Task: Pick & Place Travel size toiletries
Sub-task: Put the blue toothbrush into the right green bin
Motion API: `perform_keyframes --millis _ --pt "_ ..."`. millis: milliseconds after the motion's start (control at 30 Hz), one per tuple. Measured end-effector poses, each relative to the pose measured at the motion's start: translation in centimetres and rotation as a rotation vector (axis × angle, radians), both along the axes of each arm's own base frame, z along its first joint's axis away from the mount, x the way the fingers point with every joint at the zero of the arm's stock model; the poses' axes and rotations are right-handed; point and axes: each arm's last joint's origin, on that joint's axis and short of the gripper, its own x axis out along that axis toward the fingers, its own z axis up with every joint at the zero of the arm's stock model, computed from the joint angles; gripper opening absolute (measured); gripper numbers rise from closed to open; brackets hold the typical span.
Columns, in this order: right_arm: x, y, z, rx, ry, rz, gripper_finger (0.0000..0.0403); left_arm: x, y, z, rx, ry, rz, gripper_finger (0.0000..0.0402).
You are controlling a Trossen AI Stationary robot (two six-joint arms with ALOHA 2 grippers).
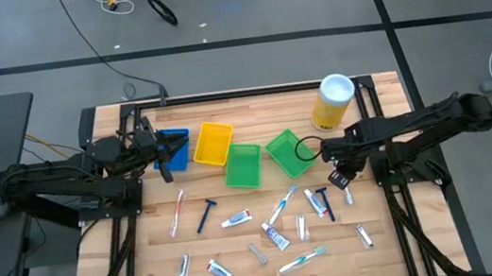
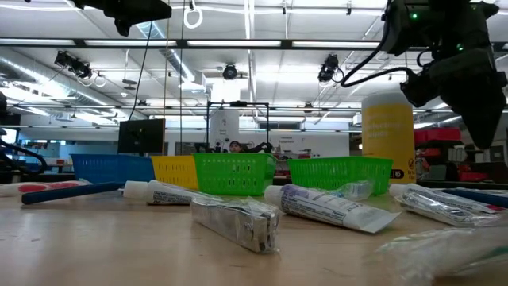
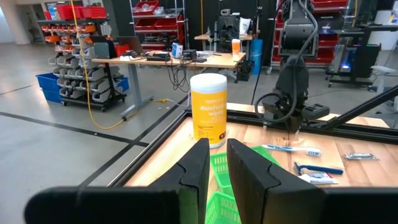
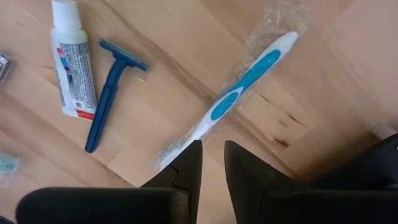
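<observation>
Travel size toiletries lie scattered flat on the wooden table point(image 1: 242, 253): white toothpaste tubes point(image 1: 236, 219), a dark blue razor point(image 1: 206, 215), wrapped toothbrushes point(image 1: 301, 260). My right gripper point(image 4: 212, 163) points down above the table, its fingers a narrow gap apart with nothing between them. Below it lie a blue-and-white toothbrush in a clear wrapper point(image 4: 242, 92), a blue razor point(image 4: 111, 93) and a toothpaste tube point(image 4: 72, 62); the toothbrush's near end lies just beside the fingertips. My left gripper point(image 3: 216, 163) waits level over the blue bin point(image 1: 174, 146), fingers slightly apart and empty.
A row of bins stands at the back: blue, yellow point(image 1: 212, 143) and two green point(image 1: 243, 165) point(image 1: 288, 151). A tall yellow canister with a white lid point(image 1: 333, 100) stands at the far right. Bare wood shows between the scattered items.
</observation>
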Motion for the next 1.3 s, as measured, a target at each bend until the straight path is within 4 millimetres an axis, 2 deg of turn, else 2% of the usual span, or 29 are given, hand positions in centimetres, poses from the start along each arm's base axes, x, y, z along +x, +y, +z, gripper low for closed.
perform_keyframes --millis 167,400,533,1033,1300 --pt "0.3 0.0 -0.5 0.000 0.033 -0.038 0.0090 0.0 0.0 0.0 -0.030 -0.013 0.002 0.0066" --pt "0.9 0.0 -0.9 0.000 0.034 -0.051 0.0135 0.0 0.0 0.0 -0.038 -0.017 0.002 0.0066" --pt "1.1 0.0 -1.3 0.000 0.075 -0.138 0.0153 0.0 0.0 0.0 -0.041 -0.017 0.002 0.0066" --pt "2.2 1.8 -3.4 0.030 0.197 -0.254 0.0156 0.0 0.0 0.0 -0.041 -0.016 0.002 0.0066" --pt "0.6 2.2 -6.8 0.096 0.219 -0.338 0.0156 0.0 0.0 0.0 -0.041 -0.017 0.002 0.0066"
